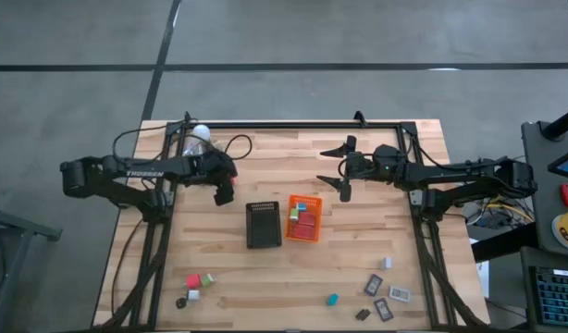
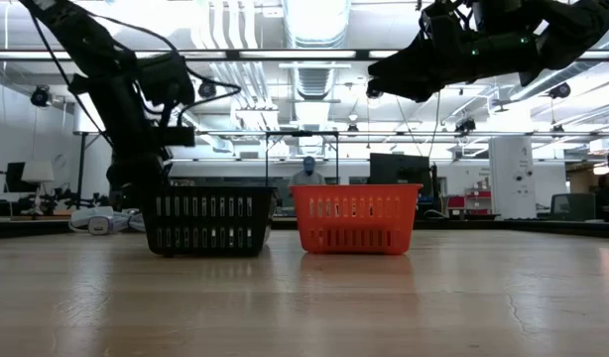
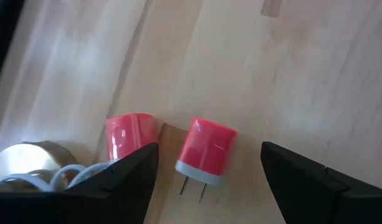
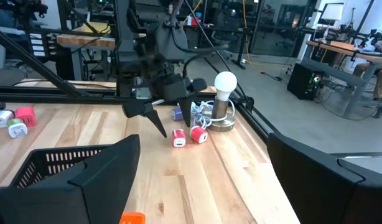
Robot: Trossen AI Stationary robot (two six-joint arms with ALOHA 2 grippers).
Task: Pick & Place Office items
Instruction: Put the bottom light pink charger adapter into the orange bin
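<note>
- High view: two dark arms reach over one wooden worktop (image 1: 358, 194). The left tool (image 1: 225, 190) sits near the far-left corner; the right tool (image 1: 339, 172) hangs well apart from it, toward the far right.
- Left tool: fingers spread open, gripping nothing. Its wrist view shows two red plug blocks (image 3: 204, 152) lying on the wood between and just ahead of the fingers, one with its two metal prongs visible.
- Right tool: fingers spread open and empty, raised above the worktop in the low view (image 2: 384, 84).
- Trays: two, side by side mid-worktop. One black tray (image 1: 263, 225) on the left, one orange tray (image 1: 303, 218) on the right, close but apart.
- Orange tray contents: a few small pieces, among them red, green and blue; an exact count cannot be told.
- Near-left cluster (image 1: 197, 285): about five small pieces, including one red, one green, one white and one dark.
- Near-right cluster (image 1: 384, 296): about five flat grey-black rectangles and small pieces, plus one teal block (image 1: 332, 300) lying apart toward the middle.
- One white ball with coiled cable (image 1: 202, 135) stands at the far-left corner, just beside the left tool.
- Right wrist view: two small pieces of the near-left cluster, one red and one white-green (image 4: 17, 121), lie near the worktop's near edge.
- One person (image 2: 307, 171) shows far off in the room behind the trays.
</note>
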